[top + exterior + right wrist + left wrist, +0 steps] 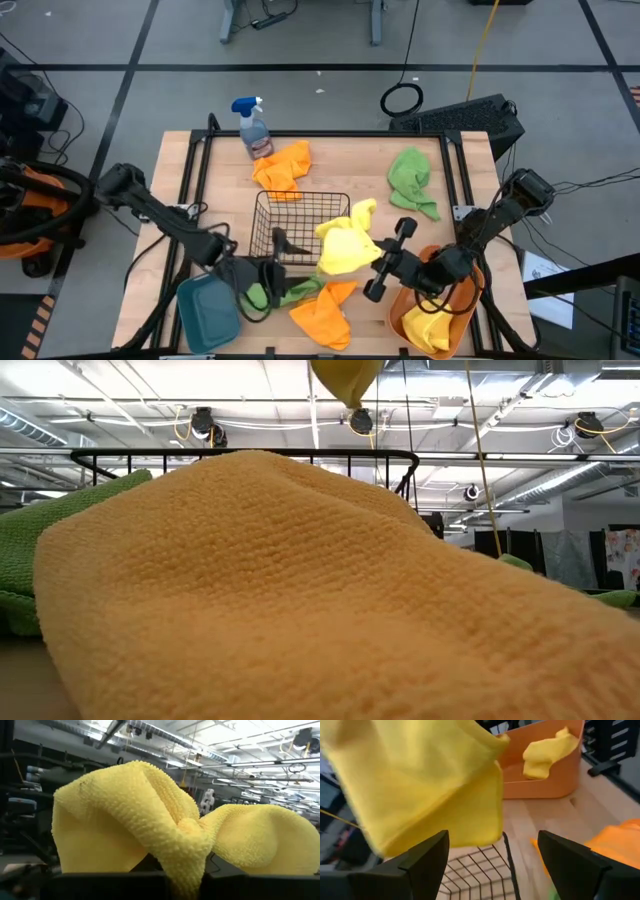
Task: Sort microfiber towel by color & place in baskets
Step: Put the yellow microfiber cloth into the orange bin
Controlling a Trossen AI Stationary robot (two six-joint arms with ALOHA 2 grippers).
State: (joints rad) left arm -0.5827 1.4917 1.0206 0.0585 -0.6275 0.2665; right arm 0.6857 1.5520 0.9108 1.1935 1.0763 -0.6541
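Observation:
My right gripper is shut on a yellow towel, held above the right side of the black wire-mesh basket; its lower tip shows in the low view. My left gripper is open and empty over the basket's near edge, its fingers pointing toward the yellow towel. The orange tub at the near right holds another yellow towel. The teal tub stands at the near left. An orange towel and a green towel lie near the front edge. My right gripper pinches a bunched fold of the yellow towel between its two fingers, several layers gathered together. The fingers come roughly level from the table's right side. The towel is lifted clear and hangs slack below and beyond the fingers, over the basket.
A blue-capped spray bottle stands at the far left. Another orange towel lies beyond the basket and another green towel at the far right. The near orange towel fills the low view. A black frame borders the table.

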